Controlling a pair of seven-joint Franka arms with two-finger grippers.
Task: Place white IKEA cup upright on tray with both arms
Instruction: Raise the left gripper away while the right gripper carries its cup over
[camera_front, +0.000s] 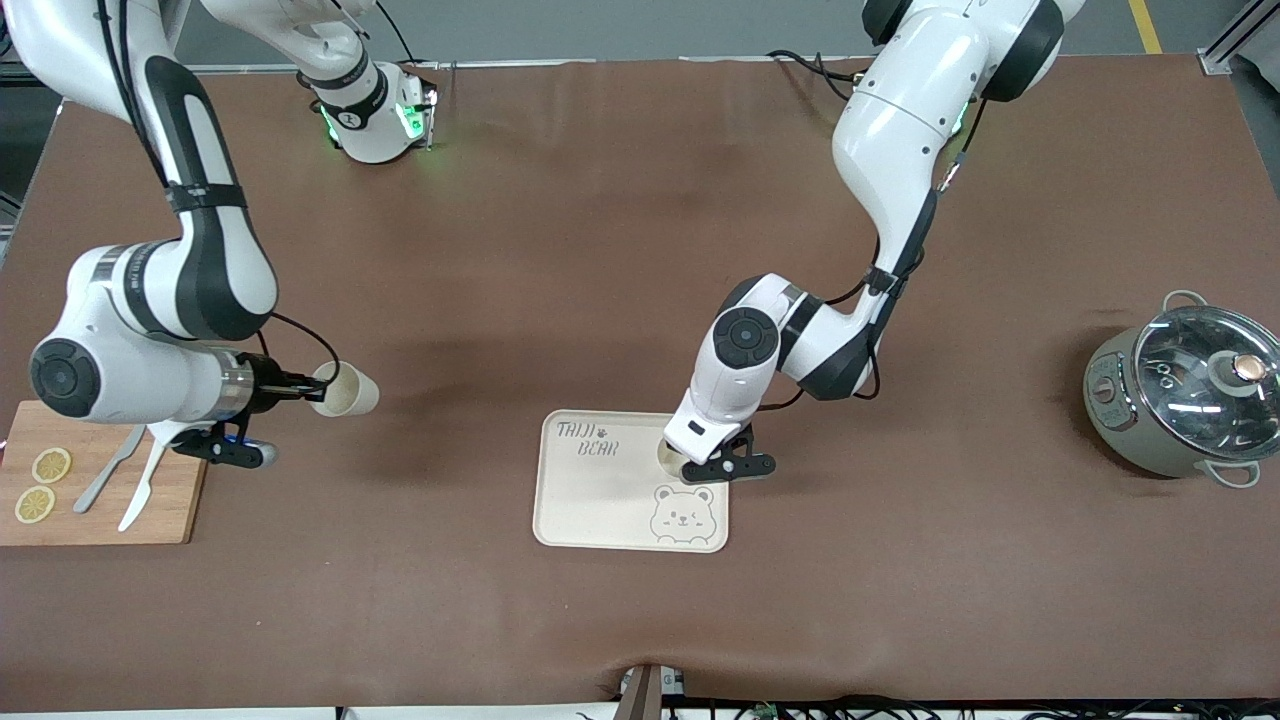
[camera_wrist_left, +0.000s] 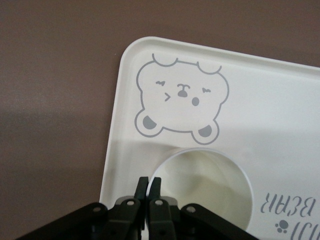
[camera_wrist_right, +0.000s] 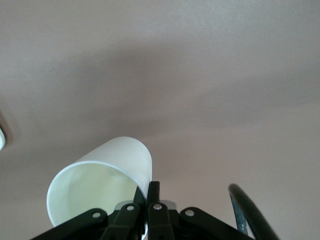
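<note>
The cream tray (camera_front: 600, 490) with the bear face lies near the table's middle. One white cup (camera_front: 668, 455) stands upright on it, at the edge toward the left arm's end. My left gripper (camera_front: 690, 462) is shut on that cup's rim; the left wrist view shows its fingertips (camera_wrist_left: 149, 181) pinching the rim of the cup (camera_wrist_left: 210, 185) on the tray (camera_wrist_left: 280, 100). My right gripper (camera_front: 312, 388) is shut on the rim of a second white cup (camera_front: 348, 390). It holds that cup on its side in the air beside the cutting board. The right wrist view shows this cup (camera_wrist_right: 100, 185) and gripper (camera_wrist_right: 151, 186).
A wooden cutting board (camera_front: 170, 510) with two lemon slices (camera_front: 50, 465) and white cutlery (camera_front: 140, 490) lies at the right arm's end. A grey pot with a glass lid (camera_front: 1185, 400) stands at the left arm's end.
</note>
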